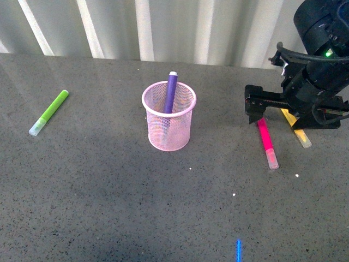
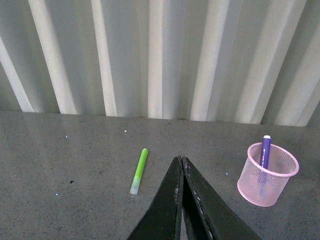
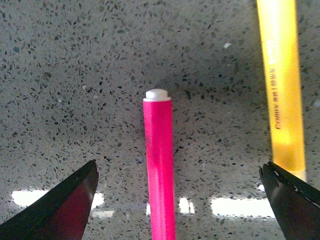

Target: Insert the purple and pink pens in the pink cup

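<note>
Nearest you, a small blue mark sits on the grey speckled tabletop. Beyond it, near the middle, the pink cup stands upright with the purple pen already inside, leaning on the rim with its tip sticking out above it. The pink pen lies flat on the tabletop to the right, well apart from the cup. Its far end is under your right end effector. In the right wrist view that end effector is spread wide, one finger on each side of the pink pen without touching it, and it holds nothing. The yellow marker lies just beside one finger. Your left end effector is closed with its fingers pressed together, holding nothing. A green marker lies far left.
</note>
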Robot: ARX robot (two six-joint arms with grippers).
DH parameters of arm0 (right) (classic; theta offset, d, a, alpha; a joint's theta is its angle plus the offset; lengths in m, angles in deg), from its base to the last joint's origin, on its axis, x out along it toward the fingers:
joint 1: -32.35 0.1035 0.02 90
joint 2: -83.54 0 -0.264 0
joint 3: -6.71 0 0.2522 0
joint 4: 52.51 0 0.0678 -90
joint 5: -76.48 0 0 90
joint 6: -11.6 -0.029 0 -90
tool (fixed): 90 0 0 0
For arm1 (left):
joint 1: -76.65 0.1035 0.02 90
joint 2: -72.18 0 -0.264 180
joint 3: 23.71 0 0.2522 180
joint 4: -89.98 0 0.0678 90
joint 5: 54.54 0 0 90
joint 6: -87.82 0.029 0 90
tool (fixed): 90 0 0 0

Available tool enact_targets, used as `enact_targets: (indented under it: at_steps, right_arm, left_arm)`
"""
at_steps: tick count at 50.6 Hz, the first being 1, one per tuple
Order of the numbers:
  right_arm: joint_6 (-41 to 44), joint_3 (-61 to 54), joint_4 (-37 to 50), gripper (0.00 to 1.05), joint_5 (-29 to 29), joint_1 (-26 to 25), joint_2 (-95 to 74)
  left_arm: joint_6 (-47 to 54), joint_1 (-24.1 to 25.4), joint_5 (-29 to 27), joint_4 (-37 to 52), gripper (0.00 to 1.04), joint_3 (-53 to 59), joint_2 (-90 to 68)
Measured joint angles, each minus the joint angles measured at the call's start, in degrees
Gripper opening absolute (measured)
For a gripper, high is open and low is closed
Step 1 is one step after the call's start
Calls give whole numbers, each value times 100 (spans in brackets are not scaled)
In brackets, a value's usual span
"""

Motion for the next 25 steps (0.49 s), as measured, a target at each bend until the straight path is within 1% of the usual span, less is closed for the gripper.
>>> enact_targets:
  at_steps: [19, 23, 25]
  right_arm:
    - [-44, 103, 162, 97, 9, 160, -284]
    - [-48, 118, 186, 88, -52, 160, -313]
    - [-46, 122, 203, 79, -103, 151, -328]
  left_arm:
    - [0, 0, 0, 0, 4, 0, 0]
    - [0, 0, 0, 0, 4, 0, 2]
    - [0, 0, 0, 0, 4, 0, 0]
